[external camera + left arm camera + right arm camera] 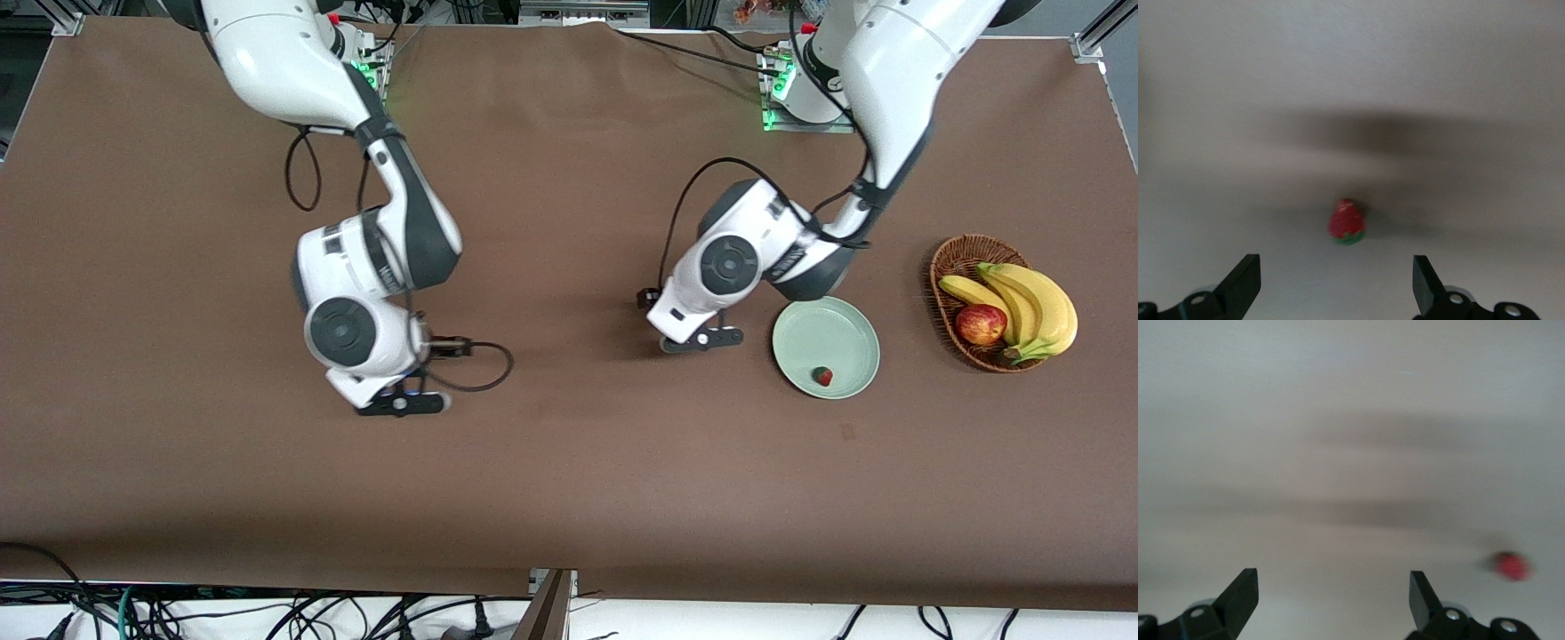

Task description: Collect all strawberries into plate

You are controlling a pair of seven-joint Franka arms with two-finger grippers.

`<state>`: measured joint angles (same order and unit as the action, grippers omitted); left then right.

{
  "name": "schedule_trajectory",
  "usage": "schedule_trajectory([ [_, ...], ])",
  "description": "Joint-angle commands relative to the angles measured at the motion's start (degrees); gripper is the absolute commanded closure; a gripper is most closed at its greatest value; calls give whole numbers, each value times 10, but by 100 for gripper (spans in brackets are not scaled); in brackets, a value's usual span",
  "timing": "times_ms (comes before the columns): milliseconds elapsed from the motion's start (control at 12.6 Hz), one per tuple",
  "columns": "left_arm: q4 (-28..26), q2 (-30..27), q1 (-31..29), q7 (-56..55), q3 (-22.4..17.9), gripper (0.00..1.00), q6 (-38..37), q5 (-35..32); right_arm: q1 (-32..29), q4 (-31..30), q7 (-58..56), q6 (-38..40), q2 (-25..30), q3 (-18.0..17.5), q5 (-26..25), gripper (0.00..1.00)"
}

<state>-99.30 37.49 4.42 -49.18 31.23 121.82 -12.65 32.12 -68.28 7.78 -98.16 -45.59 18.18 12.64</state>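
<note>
Left hand [1337, 283], fingers apart, hovers over a strawberry [1346, 222] on the surface [569, 462]; right hand [1333, 600] likewise spread, another strawberry [1510, 565] beside it.

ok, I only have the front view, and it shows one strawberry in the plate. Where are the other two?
Observer: Left wrist view shows a strawberry on the table, lined up between the open fingers of the left tool.
Operator: and the right arm?
Observer: Right wrist view shows a second strawberry on the table, off to one side of the open right tool, not between its fingers.
Operator: either one gripping?
Observer: No, both wrist views show nothing held.
</note>
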Motion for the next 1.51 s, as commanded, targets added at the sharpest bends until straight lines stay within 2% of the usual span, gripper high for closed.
schedule_trajectory([
  [0, -34, 7, 0, -32, -6, 0, 65, -41, 2, -77, -94, 0, 13, 63, 6, 0],
  [238, -51, 28, -1, -63, -6, 0, 107, -58, -12, -189, -178, -96, 48, 85, 8, 0],
  [318, -57, 28, -3, -63, -6, 8, 108, -61, -14, -235, -190, -134, 65, 85, 8, 0],
  [397, -58, 28, -1, -66, -6, 40, 109, -61, -14, -264, -190, -155, 80, 85, 8, 0],
  [477, -58, 29, 0, -66, -6, 61, 109, -61, -14, -290, -190, -167, 89, 85, 9, 0],
  [556, -60, 28, -4, -67, -6, 81, 108, -61, -14, -321, -190, -194, 97, 85, 12, 0],
  [635, -62, 29, -3, -67, -6, 91, 106, -61, -14, -350, -189, -223, 105, 85, 23, 0],
  [953, -57, 20, -10, -62, -5, 98, 89, -61, -14, -373, -188, -235, 108, 84, 55, 0],
  [1191, -7, -5, -18, -22, -4, 100, -61, -61, -14, -389, -187, -244, 107, 84, 72, 2],
  [1430, 73, -7, -40, 104, -5, 99, -228, -60, -14, -396, -187, -249, 107, 84, 78, 37],
])
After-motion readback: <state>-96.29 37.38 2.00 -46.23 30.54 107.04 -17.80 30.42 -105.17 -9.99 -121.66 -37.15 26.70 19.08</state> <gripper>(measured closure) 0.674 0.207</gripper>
